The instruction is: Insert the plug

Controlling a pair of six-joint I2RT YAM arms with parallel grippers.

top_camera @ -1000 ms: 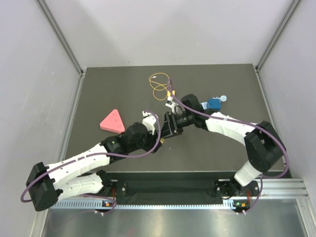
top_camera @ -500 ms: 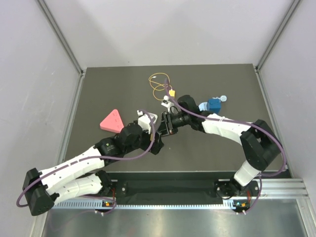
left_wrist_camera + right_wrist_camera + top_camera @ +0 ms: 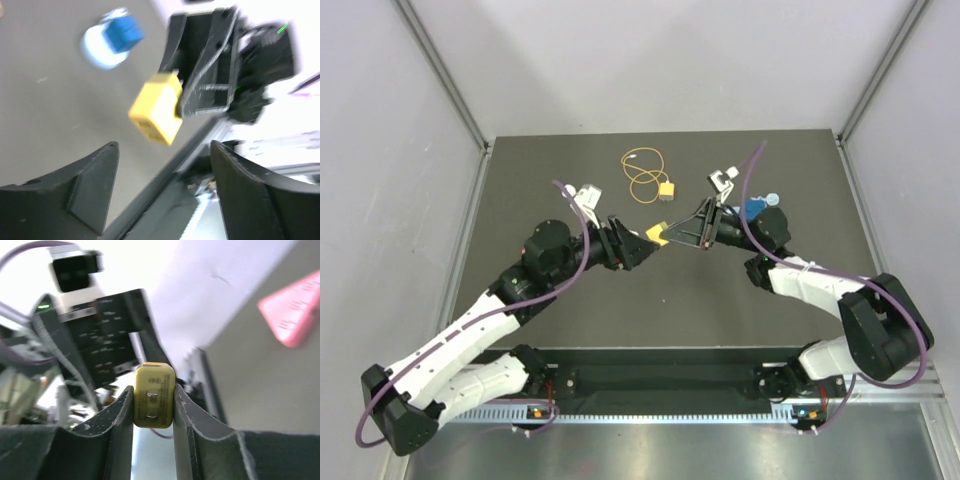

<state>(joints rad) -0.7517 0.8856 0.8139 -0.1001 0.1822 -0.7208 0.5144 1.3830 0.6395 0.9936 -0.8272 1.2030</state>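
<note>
Setup step, I'd say, no insertion yet. The right gripper [image 3: 667,236] is clamped on the loose yellow block [image 3: 154,402], holding it in mid-air. The left gripper [image 3: 642,245] faces it with jaws spread and nothing between them. The plug [image 3: 667,190] lies on the table [image 3: 570,180] at the end of its looped wire [image 3: 642,172], just behind both grippers, untouched. Next move is probably left arm to the block: grip its free end.

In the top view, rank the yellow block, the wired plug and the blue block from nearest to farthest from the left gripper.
1. yellow block: just ahead of the left gripper, pinched in the right gripper.
2. plug: farther back, near the centre.
3. blue block: well off to the right.
</note>
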